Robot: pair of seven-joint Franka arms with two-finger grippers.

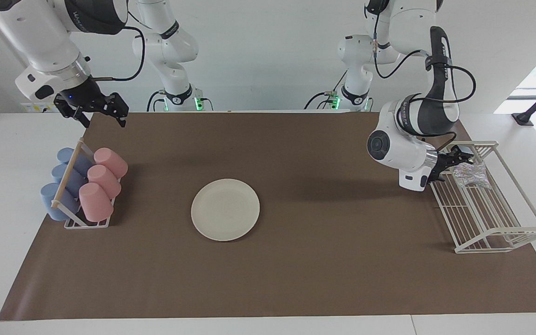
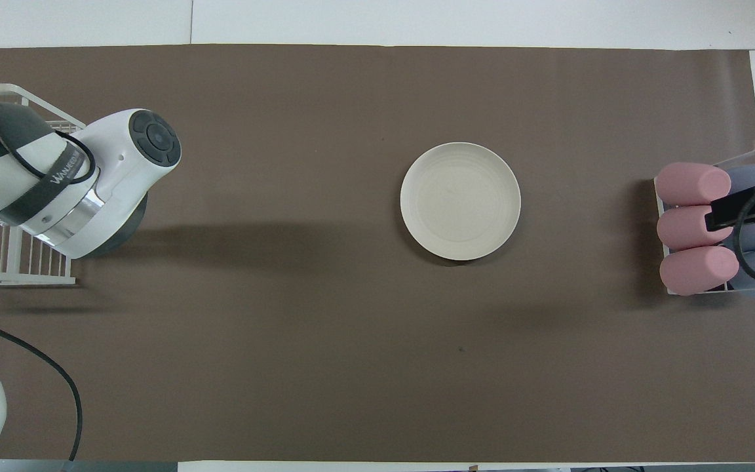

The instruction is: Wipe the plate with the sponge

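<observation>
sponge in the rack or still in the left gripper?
In the rack. The silvery-grey mesh sponge lies on the white wire rack, at its end nearer the robots; the left gripper beside it is open.
</observation>
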